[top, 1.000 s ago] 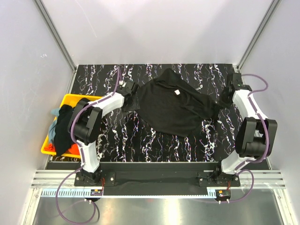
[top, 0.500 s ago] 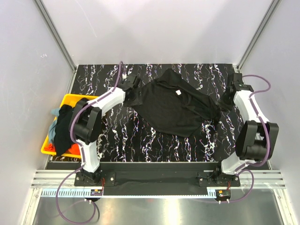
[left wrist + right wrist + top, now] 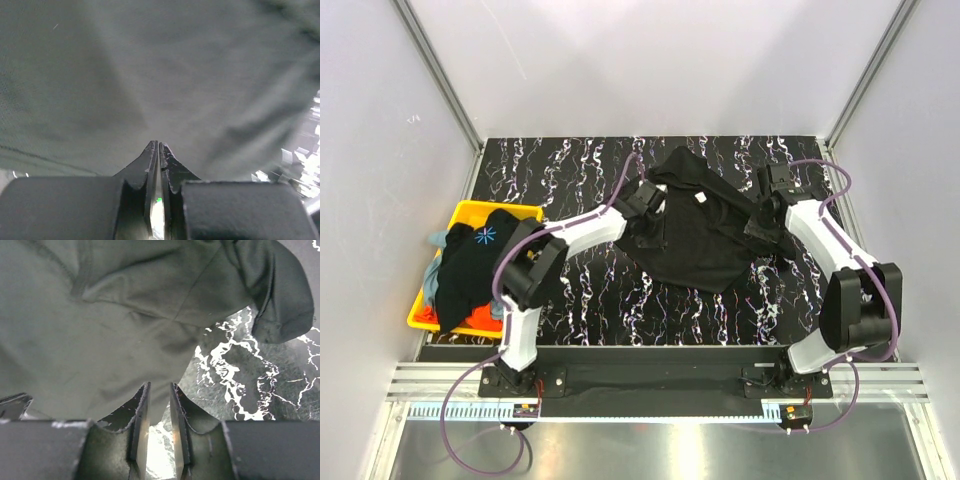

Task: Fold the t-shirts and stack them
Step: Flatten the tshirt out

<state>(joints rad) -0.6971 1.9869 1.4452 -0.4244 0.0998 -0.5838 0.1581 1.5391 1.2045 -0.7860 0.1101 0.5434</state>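
Plain black t-shirt [image 3: 690,240] on a black, white-veined table [image 3: 580,290]; the bin [image 3: 470,210] is yellow

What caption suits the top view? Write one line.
Left arm and right arm reach onto a black shirt on the marbled table; more shirts fill a yellow bin.

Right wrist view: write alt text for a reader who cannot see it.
A crumpled black t-shirt fills most of the frame, its edge dipping between the slightly parted fingertips of the right gripper at the bottom. Black table with white veining shows at right.
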